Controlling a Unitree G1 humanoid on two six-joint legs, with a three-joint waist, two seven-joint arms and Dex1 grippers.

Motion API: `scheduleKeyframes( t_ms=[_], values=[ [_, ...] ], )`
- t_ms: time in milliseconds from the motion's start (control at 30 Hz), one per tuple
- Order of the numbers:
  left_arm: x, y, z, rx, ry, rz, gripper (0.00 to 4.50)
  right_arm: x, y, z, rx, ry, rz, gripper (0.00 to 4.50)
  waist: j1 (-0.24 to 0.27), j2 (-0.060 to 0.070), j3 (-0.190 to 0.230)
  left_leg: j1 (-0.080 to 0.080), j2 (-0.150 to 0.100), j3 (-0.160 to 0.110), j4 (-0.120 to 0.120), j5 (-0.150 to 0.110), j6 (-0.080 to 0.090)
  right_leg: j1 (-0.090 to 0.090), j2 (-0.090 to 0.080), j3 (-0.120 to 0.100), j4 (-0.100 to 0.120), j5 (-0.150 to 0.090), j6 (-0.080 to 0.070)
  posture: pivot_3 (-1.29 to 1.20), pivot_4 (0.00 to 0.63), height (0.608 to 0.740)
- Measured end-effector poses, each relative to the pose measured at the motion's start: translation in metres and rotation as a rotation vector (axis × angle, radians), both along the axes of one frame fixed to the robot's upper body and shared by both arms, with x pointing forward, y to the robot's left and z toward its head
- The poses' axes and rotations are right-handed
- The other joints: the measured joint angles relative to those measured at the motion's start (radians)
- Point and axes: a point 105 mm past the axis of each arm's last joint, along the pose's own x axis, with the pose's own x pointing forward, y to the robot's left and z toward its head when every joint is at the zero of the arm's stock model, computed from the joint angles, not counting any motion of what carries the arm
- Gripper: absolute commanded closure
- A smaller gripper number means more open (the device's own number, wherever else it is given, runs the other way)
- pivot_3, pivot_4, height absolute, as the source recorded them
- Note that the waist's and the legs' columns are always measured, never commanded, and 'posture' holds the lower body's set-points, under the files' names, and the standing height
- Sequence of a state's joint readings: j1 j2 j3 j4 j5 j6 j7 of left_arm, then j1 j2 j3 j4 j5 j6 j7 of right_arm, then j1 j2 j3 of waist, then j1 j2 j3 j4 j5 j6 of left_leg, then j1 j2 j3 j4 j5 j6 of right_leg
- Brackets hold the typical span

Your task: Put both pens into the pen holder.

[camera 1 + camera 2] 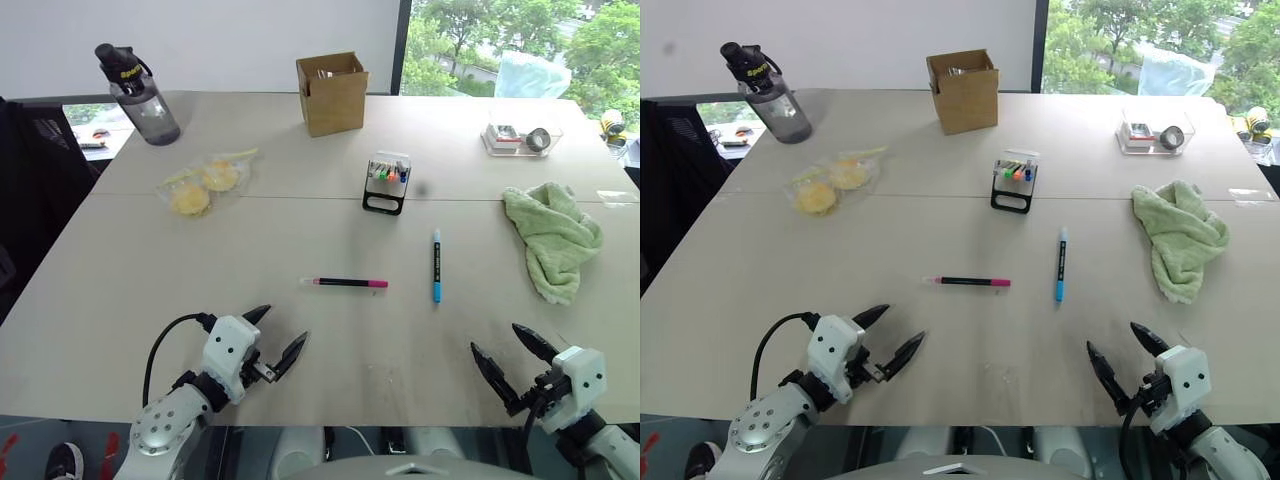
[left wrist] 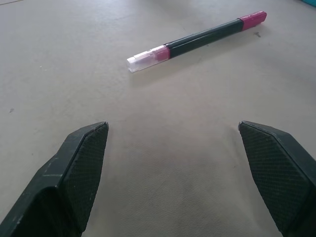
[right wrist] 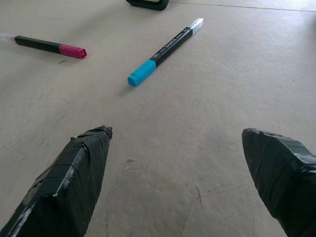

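Beige table (image 1: 300,230). Near centre, black pen (image 1: 345,283) with pink cap, pale clear end. At its 3 o'clock, black pen (image 1: 436,265) with one light blue end. Pen holder (image 1: 386,184) at 12 o'clock: black base, whitish clear top, orange and green caps inside. Brown cardboard box (image 1: 332,93). Pale green towel (image 1: 552,238). Grey smoky bottle (image 1: 138,94), black lid. Yellow items in clear bag (image 1: 205,183)

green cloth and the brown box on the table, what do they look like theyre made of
Green cloth: looks like soft terry or microfibre, matte; it lies crumpled in loose folds with a fuzzy surface. Brown box: most likely plain cardboard, matte; flat stiff walls with an open flap at the top.
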State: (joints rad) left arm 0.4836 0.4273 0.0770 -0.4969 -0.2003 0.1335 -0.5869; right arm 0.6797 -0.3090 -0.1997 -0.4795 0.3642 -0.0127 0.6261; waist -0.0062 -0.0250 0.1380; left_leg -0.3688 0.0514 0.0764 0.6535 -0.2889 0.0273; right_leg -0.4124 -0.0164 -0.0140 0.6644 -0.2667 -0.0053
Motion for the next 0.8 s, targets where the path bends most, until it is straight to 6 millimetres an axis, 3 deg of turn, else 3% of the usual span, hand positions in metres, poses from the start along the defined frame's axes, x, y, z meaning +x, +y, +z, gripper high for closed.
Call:
scheduleKeyframes(
  t_ms=[800],
  values=[
    [-0.011,-0.002,-0.004,-0.035,0.024,0.036,0.13,0.002,0.007,-0.007,-0.013,0.001,0.057,0.00,0.003,0.000,0.000,0.001,0.000,0.000,0.000,0.000,0.000,0.001,0.000,0.000,0.000,0.000,0.000,0.00,0.150,0.740]
  ],
)
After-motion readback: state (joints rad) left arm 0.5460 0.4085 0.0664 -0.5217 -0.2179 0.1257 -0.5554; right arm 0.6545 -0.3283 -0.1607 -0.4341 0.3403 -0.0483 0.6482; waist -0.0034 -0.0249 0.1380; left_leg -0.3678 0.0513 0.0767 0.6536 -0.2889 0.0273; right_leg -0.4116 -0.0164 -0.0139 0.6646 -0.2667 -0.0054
